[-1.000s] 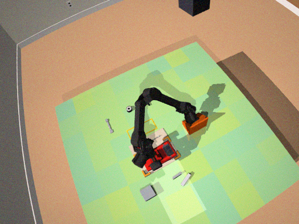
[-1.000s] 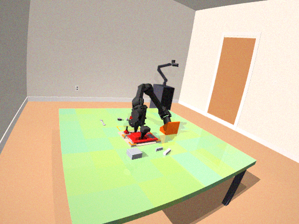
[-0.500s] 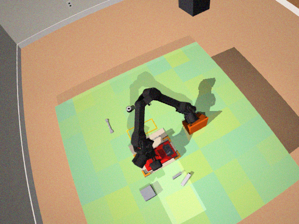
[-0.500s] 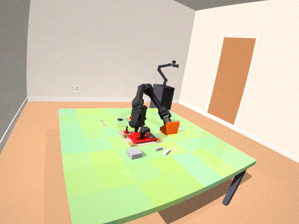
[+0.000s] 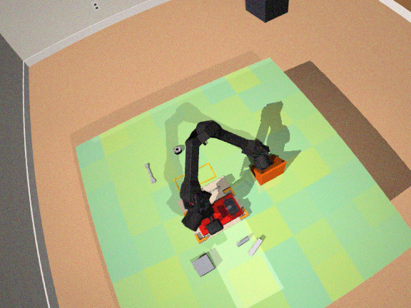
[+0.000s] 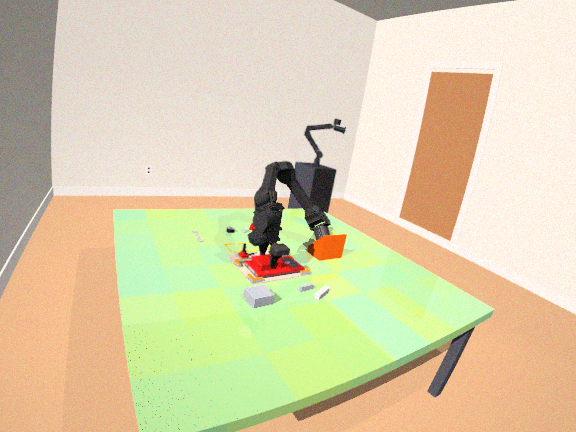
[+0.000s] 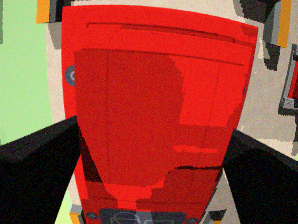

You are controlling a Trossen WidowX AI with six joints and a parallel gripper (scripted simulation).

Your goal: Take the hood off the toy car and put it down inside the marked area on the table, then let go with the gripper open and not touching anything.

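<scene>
Already the tool was clamped across the red hood, which lay on the car, beside the marked area on the worktop.

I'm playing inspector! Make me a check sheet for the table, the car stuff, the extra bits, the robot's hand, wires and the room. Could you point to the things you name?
Surface: green patchwork table (image 5: 317,257) (image 6: 200,370).
Job's things: red hood (image 7: 145,100) between the fingers, over the pale board (image 7: 272,117); yellow outline (image 5: 209,163) beside the board.
Clutter: gray block (image 5: 203,264) (image 6: 258,296), white bar (image 5: 255,247) (image 6: 322,293), wrench-like piece (image 5: 150,173) (image 6: 198,236).
Hand (image 7: 154,128): shut on the hood.
Cables: nothing seen.
Surroundings: brown door (image 6: 446,150), wall outlet (image 5: 95,6) (image 6: 148,170).
</scene>
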